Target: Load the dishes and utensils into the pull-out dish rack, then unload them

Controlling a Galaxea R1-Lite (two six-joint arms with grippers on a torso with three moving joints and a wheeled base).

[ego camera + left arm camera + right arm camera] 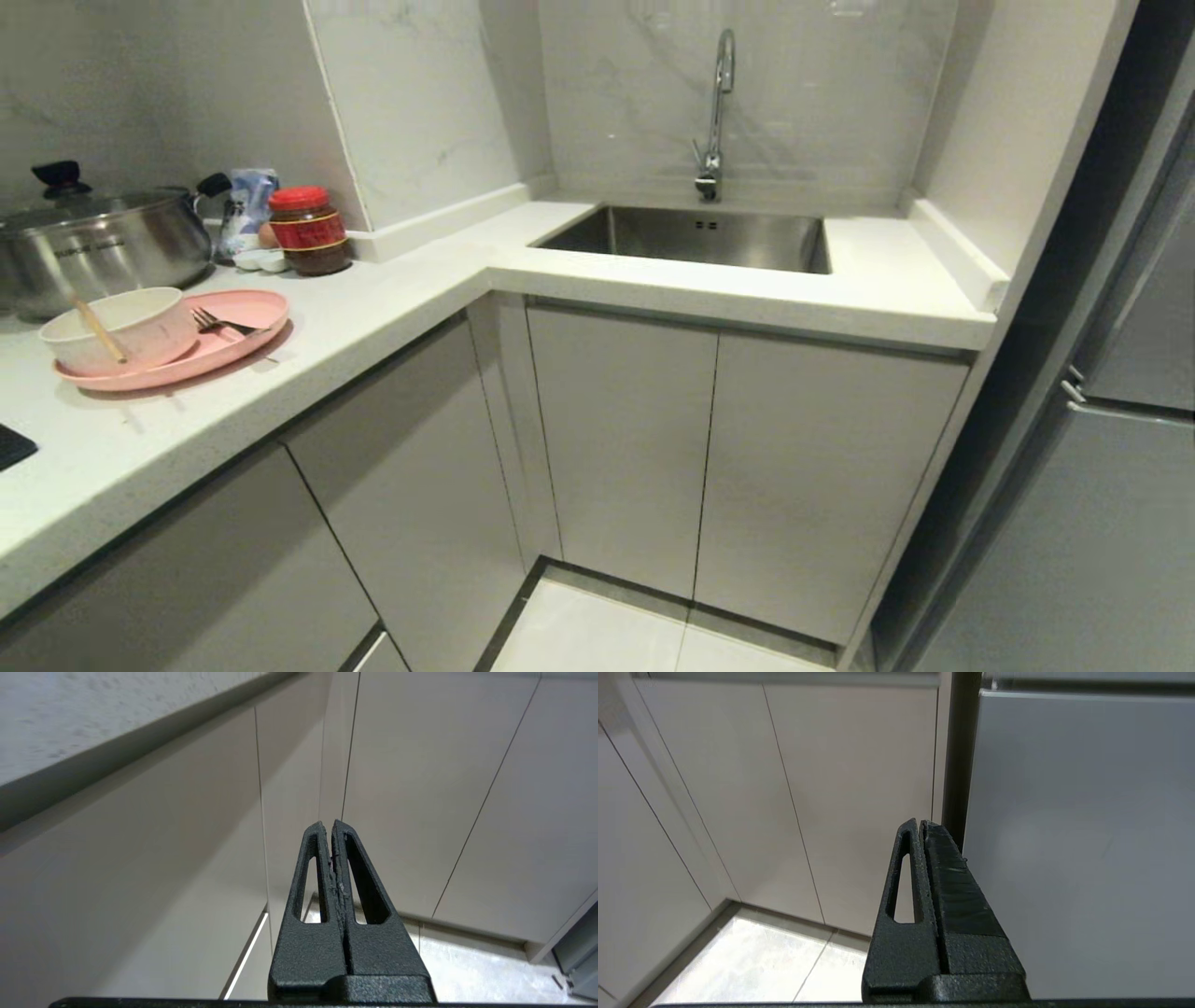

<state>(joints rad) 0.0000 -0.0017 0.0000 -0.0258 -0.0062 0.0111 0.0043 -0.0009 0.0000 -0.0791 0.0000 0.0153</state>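
Both pincers, left pincer point(332, 823) and right pincer point(920, 822), hung clenched and empty low before the closed cabinet doors point(709, 457), plate point(219, 345) and bowl point(117, 327) well above on the surface point(392, 299); best first find the rack's front panel.

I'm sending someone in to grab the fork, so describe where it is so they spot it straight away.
On the counter left of the sink, a pink plate sits before a steel pot. The fork lies on that plate beside the bowl, dark, slim metal, unlike the wooden stick leaning in the bowl.
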